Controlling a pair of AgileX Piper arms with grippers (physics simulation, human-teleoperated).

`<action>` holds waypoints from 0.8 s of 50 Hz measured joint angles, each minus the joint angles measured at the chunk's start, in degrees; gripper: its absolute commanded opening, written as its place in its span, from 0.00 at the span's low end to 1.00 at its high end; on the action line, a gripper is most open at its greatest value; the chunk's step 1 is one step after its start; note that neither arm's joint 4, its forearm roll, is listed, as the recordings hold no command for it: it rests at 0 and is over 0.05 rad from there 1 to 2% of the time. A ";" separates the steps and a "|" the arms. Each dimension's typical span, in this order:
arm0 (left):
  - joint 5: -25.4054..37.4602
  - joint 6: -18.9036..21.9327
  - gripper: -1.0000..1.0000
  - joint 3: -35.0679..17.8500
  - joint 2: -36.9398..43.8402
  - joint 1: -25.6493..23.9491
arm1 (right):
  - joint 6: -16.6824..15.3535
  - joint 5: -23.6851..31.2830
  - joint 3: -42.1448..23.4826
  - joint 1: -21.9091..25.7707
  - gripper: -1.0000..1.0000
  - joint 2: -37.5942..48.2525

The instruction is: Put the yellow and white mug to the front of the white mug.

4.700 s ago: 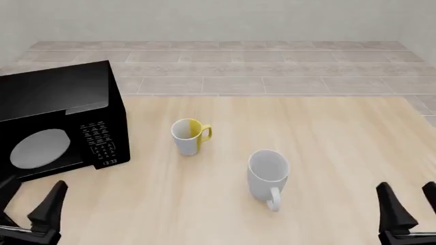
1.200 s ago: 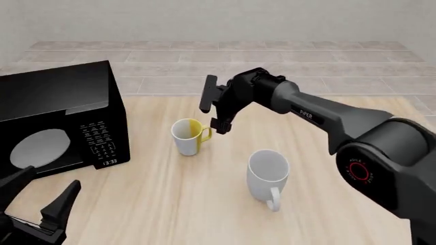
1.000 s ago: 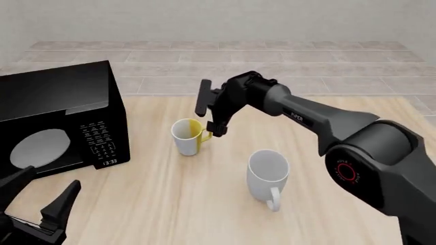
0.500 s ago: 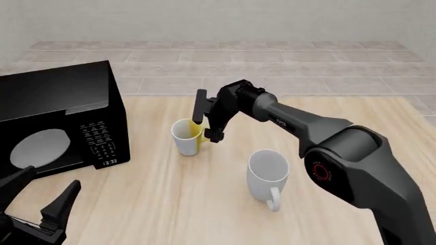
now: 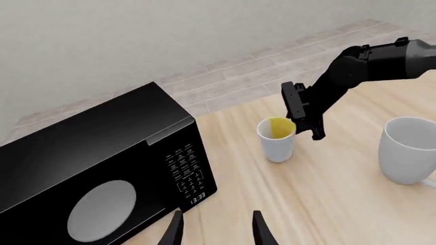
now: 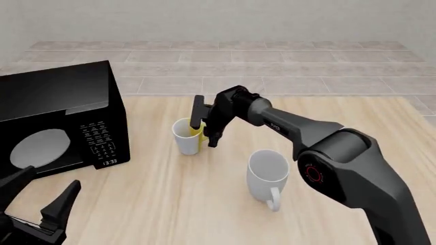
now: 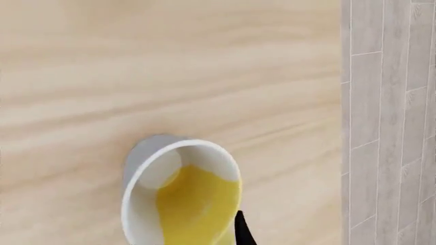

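Right hand (image 6: 204, 121), fingers apart, straddles the yellow and white mug (image 6: 185, 137) handle.

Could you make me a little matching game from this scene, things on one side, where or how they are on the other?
Things:
1. yellow and white mug
2. white mug
3. microwave
4. left gripper

Descriptions:
A. black, at the table's left side
B. low at the near left edge, touching nothing
C. standing nearer the camera, handle towards the viewer
D. the right gripper is down at its yellow handle side

Pairs: 1-D, 2-C, 3-A, 4-B
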 measured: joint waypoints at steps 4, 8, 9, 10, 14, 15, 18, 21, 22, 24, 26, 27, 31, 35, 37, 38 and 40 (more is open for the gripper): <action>0.00 0.00 1.00 0.00 0.00 0.00 | -0.10 -0.07 0.19 0.00 0.00 -0.13; 0.00 0.00 1.00 0.00 0.00 0.00 | -0.24 -0.19 0.52 0.01 0.00 -0.33; 0.00 0.00 1.00 0.00 0.00 0.00 | -0.28 -0.24 0.64 0.04 0.00 -0.42; 0.00 0.00 1.00 0.00 0.00 0.00 | -0.31 -0.29 0.78 0.03 0.00 -0.53; 0.00 0.00 1.00 0.00 0.00 0.00 | -0.43 -0.46 1.47 0.06 0.00 -1.05; 0.00 0.00 1.00 0.00 0.00 0.00 | -0.47 -0.48 1.67 0.05 0.00 -1.19; 0.00 0.00 1.00 0.00 0.00 0.00 | -0.53 -0.49 2.29 0.01 0.00 -1.81; 0.00 0.00 1.00 0.00 0.00 0.00 | -0.58 -0.47 2.98 -0.16 0.00 -2.51; 0.00 0.00 1.00 0.00 0.00 0.00 | -0.59 -0.46 3.22 -0.24 0.00 -2.78; 0.00 0.00 1.00 0.00 0.00 0.00 | -0.62 -0.44 3.66 -0.37 0.00 -3.31; 0.00 0.00 1.00 0.00 0.00 0.00 | -0.62 -0.42 4.07 -0.54 0.00 -3.83; 0.00 0.00 1.00 0.00 0.00 0.00 | -0.61 -0.42 4.27 -0.62 0.00 -4.11; 0.00 0.00 1.00 0.00 0.00 0.00 | -0.53 -0.36 4.96 -0.92 0.00 -5.20; 0.00 0.00 1.00 0.00 0.00 0.00 | -0.36 -0.21 5.45 -1.18 0.00 -6.19; 0.00 0.00 1.00 0.00 0.00 0.00 | -0.22 -0.11 5.62 -1.30 0.00 -6.68; 0.00 0.00 1.00 0.00 0.00 0.00 | -0.14 -0.06 5.68 -1.36 0.00 -6.91; 0.00 0.00 1.00 0.00 0.00 0.00 | 0.04 0.06 5.80 -1.47 0.00 -7.38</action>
